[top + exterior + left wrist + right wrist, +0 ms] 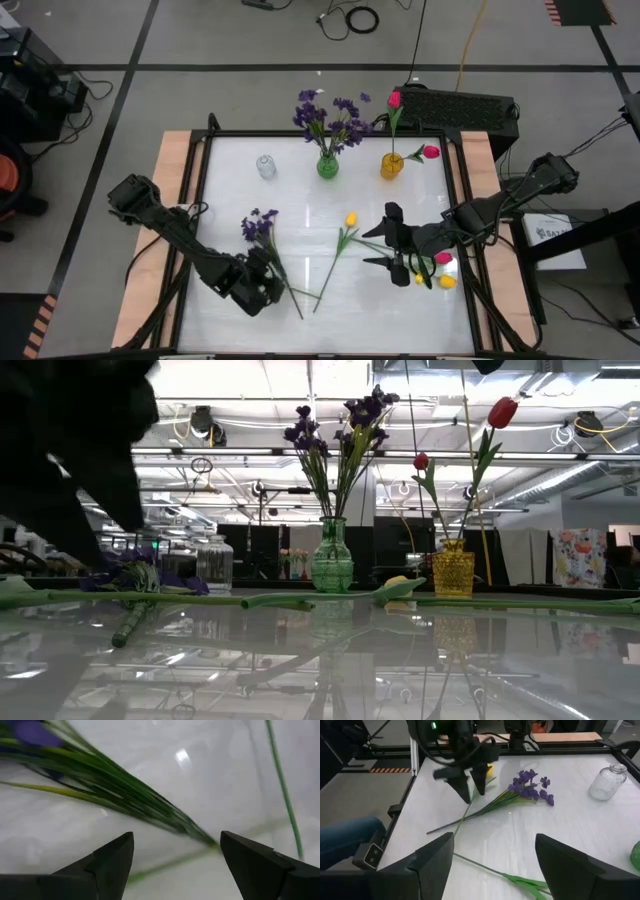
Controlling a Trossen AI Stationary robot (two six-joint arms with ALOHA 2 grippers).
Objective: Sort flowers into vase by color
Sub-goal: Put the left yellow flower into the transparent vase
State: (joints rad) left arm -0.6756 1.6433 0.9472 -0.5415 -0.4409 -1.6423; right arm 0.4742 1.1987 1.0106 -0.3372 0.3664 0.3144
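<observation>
A bunch of purple blossoms [262, 228] lies flat on the table, its stems [125, 795] running toward the near edge. My left gripper [264, 282] is open, fingers pointing down just above those stems [465, 815], one finger on either side. A yellow tulip [350, 220] lies mid-table on its long stem. My right gripper [392, 250] hovers open beside it, over a green stem and leaf [520, 881]. A pink tulip [443, 259] and a yellow one [447, 282] lie by the right edge. The green vase [327, 166] holds purple flowers; the yellow vase [391, 165] holds pink-red tulips.
A clear glass jar [265, 166] stands left of the green vase, near the far edge. A raised black frame [200, 200] borders the white table. A person's blue-clad leg [347, 837] shows beyond the table's left edge in the right wrist view.
</observation>
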